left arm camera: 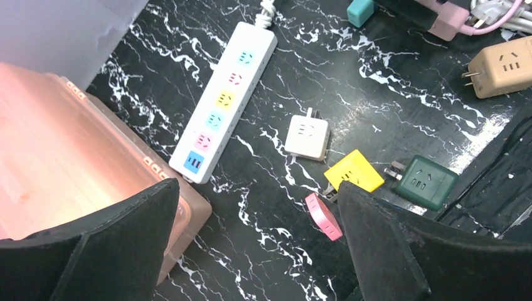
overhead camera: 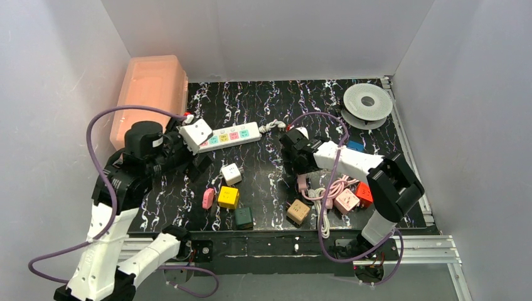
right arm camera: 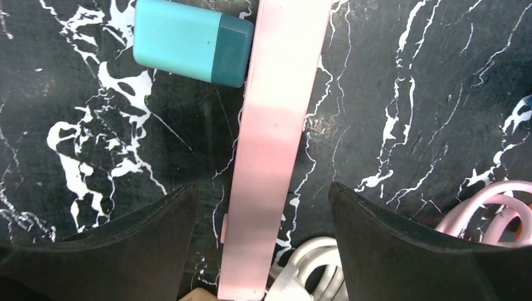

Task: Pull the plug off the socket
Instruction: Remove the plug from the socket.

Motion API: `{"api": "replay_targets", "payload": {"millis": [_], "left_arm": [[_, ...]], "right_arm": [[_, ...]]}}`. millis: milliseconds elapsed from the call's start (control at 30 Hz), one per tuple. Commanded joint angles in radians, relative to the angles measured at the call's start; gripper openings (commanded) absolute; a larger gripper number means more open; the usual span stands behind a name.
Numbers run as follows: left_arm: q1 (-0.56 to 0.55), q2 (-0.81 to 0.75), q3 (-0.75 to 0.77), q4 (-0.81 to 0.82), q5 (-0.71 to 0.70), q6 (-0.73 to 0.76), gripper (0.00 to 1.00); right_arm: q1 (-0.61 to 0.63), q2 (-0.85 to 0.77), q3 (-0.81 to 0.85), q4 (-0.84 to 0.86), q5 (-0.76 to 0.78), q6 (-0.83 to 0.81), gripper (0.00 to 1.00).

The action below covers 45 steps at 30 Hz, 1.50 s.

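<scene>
The socket (left arm camera: pixel 223 103) lies flat on the black marbled desk (left arm camera: pixel 376 100), one end just beside a pink bin (left arm camera: pixel 63 157). The left end effector (left arm camera: pixel 254 194) hangs spread near that end. The right end effector (right arm camera: pixel 262 188), also spread, straddles a slim pink bar (right arm camera: pixel 276 125).

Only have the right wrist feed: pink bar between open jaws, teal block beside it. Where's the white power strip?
Observer: The socket lies left of your right gripper, with its cord end nearest you.
Operator: Any plug in it?
Observer: None. The left wrist view shows every outlet face bare.
Operator: Left arm?
Observer: The left gripper is open and hangs near the socket's cordless end, holding nothing.
</scene>
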Motion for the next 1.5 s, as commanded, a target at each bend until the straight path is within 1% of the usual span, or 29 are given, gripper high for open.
{"api": "replay_targets", "payload": {"millis": [0, 100, 167, 400, 433, 467, 633, 800, 933, 1033, 1100, 1267, 1367, 1467], "left_arm": [[0.005, 0.01, 0.024, -0.044, 0.045, 0.02, 0.98], [0.005, 0.013, 0.029, -0.049, 0.066, 0.009, 0.98], [0.004, 0.006, 0.022, -0.043, 0.079, -0.004, 0.98], [0.005, -0.019, -0.06, -0.025, 0.21, -0.006, 0.98], [0.005, -0.014, -0.063, -0.024, 0.23, -0.006, 0.98], [0.005, -0.008, -0.064, -0.026, 0.251, -0.008, 0.98], [0.003, 0.008, -0.095, 0.011, 0.361, 0.052, 0.98], [0.003, 0.038, -0.12, 0.068, 0.401, 0.092, 0.98], [-0.004, 0.069, -0.174, 0.168, 0.422, 0.061, 0.98], [-0.031, 0.097, -0.221, 0.252, 0.439, 0.047, 0.98], [-0.065, 0.118, -0.234, 0.279, 0.421, 0.045, 0.98], [-0.168, 0.16, -0.234, 0.323, 0.32, 0.068, 0.98], [-0.202, 0.18, -0.243, 0.38, 0.259, 0.032, 0.98], [-0.216, 0.172, -0.286, 0.489, 0.197, -0.036, 0.98]], "right_arm": [[-0.001, 0.035, -0.015, 0.096, 0.033, 0.008, 0.81], [-0.002, 0.059, -0.032, 0.143, 0.011, 0.015, 0.76], [-0.003, 0.067, -0.055, 0.179, -0.006, 0.024, 0.68], [-0.003, 0.057, -0.102, 0.262, -0.071, 0.032, 0.2], [-0.003, 0.049, -0.105, 0.269, -0.075, 0.028, 0.07], [-0.003, 0.04, -0.102, 0.269, -0.078, 0.023, 0.01], [-0.003, -0.033, -0.057, 0.22, -0.089, -0.011, 0.01], [-0.001, -0.132, 0.025, 0.141, -0.066, -0.05, 0.01], [0.014, -0.202, 0.067, 0.118, -0.067, -0.091, 0.01], [0.044, -0.238, 0.103, 0.095, -0.057, -0.114, 0.01], [0.071, -0.254, 0.118, 0.091, -0.03, -0.13, 0.01], [0.115, -0.279, 0.165, 0.054, 0.027, -0.143, 0.01], [0.131, -0.304, 0.168, 0.065, 0.037, -0.139, 0.01], [0.155, -0.321, 0.176, 0.073, 0.044, -0.128, 0.01]]}}
